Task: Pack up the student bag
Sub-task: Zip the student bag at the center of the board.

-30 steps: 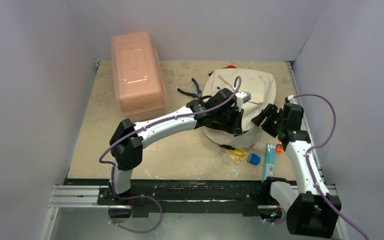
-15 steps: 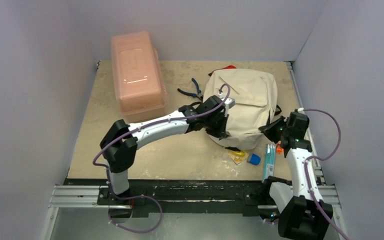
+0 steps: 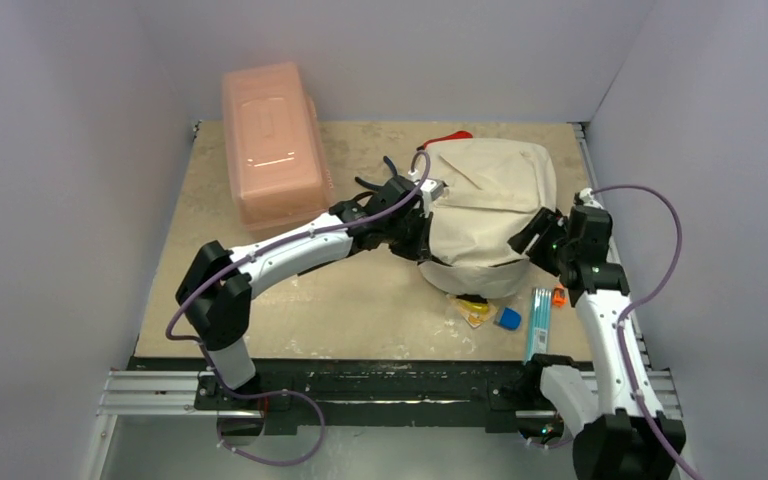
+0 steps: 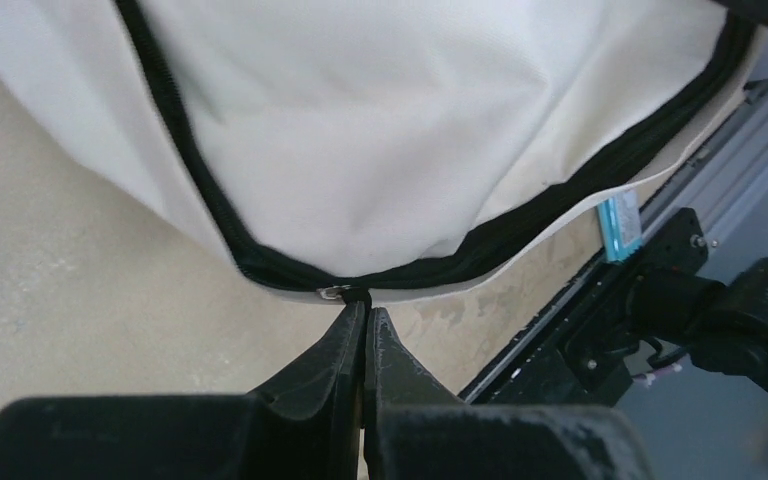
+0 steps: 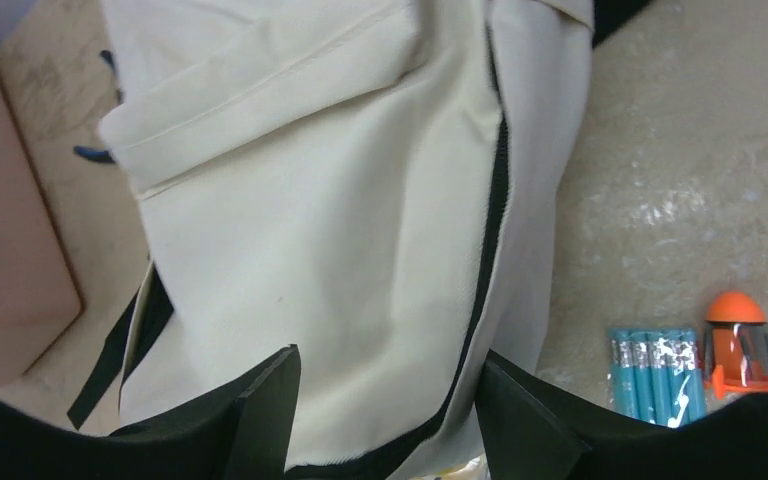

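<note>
We found the student bag (image 3: 485, 215) lying on the table (image 3: 360, 320), toward 3 o'clock of its centre. At the bag's 9 o'clock edge, the left gripper (image 4: 365, 318) was fully closed on the zipper pull (image 4: 345, 294). At 4 o'clock, the right gripper (image 5: 385, 405) held its jaws apart over the fabric, clamping nothing. Teal pencils (image 5: 650, 375) lay at 5 o'clock.

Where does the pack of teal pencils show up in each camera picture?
Top external: the pack of teal pencils lies lower right, below the cream fabric backpack.
Left wrist: the pencils peek out at right, past the backpack's edge.
Right wrist: bottom right, beside an orange plastic piece.
Shared landmark: the backpack's black zipper.
</note>
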`<state>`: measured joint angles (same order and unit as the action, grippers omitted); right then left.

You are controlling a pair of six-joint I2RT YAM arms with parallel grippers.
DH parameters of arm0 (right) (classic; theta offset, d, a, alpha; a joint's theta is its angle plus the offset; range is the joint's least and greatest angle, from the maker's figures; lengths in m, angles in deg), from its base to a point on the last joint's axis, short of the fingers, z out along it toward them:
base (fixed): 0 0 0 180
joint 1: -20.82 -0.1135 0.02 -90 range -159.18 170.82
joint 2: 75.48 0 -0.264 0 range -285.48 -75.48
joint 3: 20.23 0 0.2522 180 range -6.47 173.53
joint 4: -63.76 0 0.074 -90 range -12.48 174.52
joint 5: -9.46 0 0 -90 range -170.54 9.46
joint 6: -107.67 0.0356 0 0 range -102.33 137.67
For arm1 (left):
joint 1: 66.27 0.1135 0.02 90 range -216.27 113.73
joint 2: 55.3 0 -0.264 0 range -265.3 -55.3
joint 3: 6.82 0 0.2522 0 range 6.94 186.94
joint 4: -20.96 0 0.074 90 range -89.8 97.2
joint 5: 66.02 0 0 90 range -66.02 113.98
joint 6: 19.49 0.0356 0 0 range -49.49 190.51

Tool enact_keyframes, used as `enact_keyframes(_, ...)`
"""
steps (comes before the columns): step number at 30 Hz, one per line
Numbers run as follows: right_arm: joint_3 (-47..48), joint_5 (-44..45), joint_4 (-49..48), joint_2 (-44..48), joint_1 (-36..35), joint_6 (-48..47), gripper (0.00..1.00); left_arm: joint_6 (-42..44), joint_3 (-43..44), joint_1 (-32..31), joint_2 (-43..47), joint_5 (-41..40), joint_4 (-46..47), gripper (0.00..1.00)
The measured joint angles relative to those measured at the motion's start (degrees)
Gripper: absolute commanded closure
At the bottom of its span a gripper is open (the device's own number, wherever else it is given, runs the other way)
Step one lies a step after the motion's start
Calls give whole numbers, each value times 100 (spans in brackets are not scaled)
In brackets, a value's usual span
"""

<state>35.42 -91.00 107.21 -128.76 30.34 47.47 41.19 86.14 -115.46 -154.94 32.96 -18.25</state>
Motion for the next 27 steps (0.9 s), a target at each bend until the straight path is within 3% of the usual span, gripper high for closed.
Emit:
enact_keyframes(10, 629, 522, 459, 994, -2140, -570, 20, 4, 328, -205, 55, 330, -74, 100)
enact_keyframes(15, 684, 485, -55, 1327, -2308, -1631, 16, 2, 256, -170, 94, 385, -76, 100)
enact_keyframes(21, 1010, -160, -354, 693, -2634, -3324, 19, -4, 101, 2, 197, 551, -50, 100)
enact_keyframes(25, 728, -197, -420, 527, -3550, -4072, 31, -44, 24, 243, 280, 787, -26, 100)
enact_keyframes(27, 662, -188, -400, 367, -3985, -4367, 33, -109, -7, 334, 289, 914, 35, 100)
